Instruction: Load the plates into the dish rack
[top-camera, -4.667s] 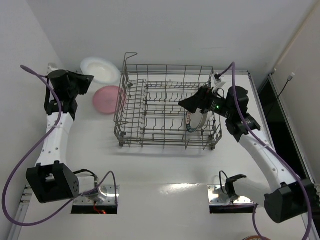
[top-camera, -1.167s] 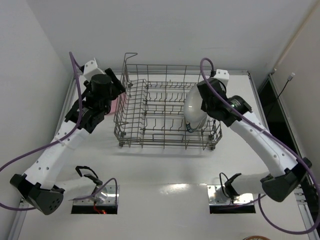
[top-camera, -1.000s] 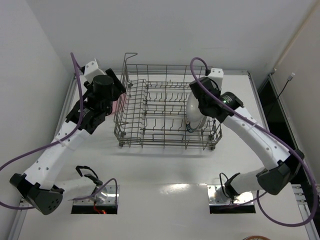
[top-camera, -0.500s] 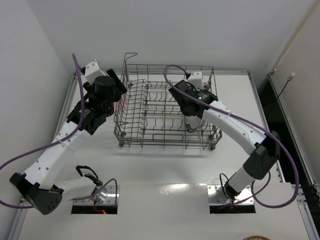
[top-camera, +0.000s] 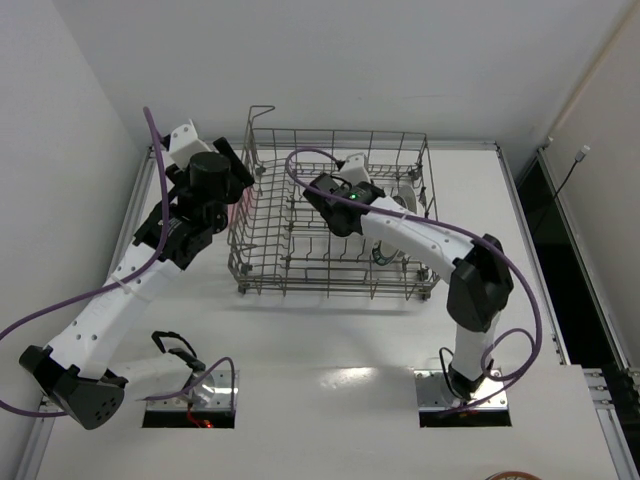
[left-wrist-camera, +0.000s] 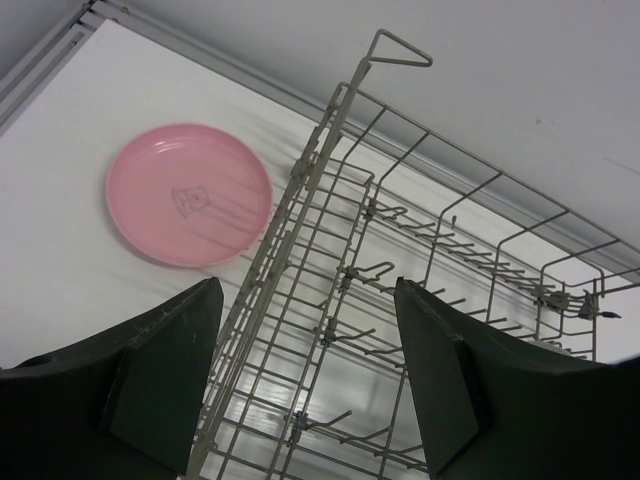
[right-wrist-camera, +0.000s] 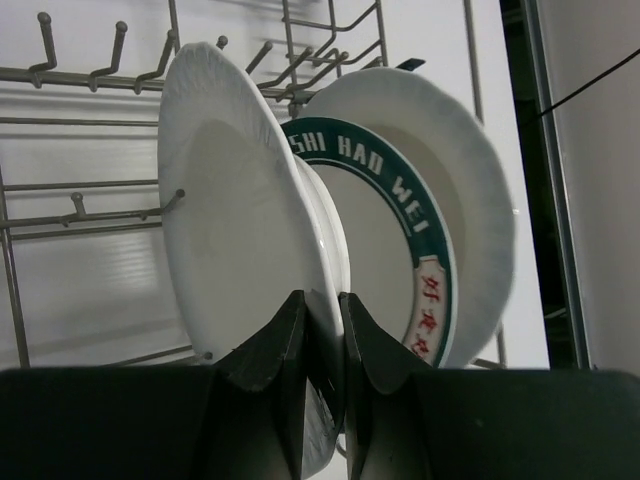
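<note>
Swung left across the grey wire dish rack (top-camera: 300, 280), the right gripper (right-wrist-camera: 320, 305) clenches the plain white plate (right-wrist-camera: 235, 230), upright beside the teal-banded plate (right-wrist-camera: 425, 240). Next, it should release; the open-fingered left gripper (left-wrist-camera: 305, 300) fetches the round pink plate (left-wrist-camera: 188, 195), upper left.

Grey wire dish rack (top-camera: 335, 133): plain white plate (right-wrist-camera: 240, 240) and teal-banded plate (right-wrist-camera: 400, 215) stand on edge around its 4 o'clock; pink plate (left-wrist-camera: 190, 195) lies flat outside at 9 o'clock.
</note>
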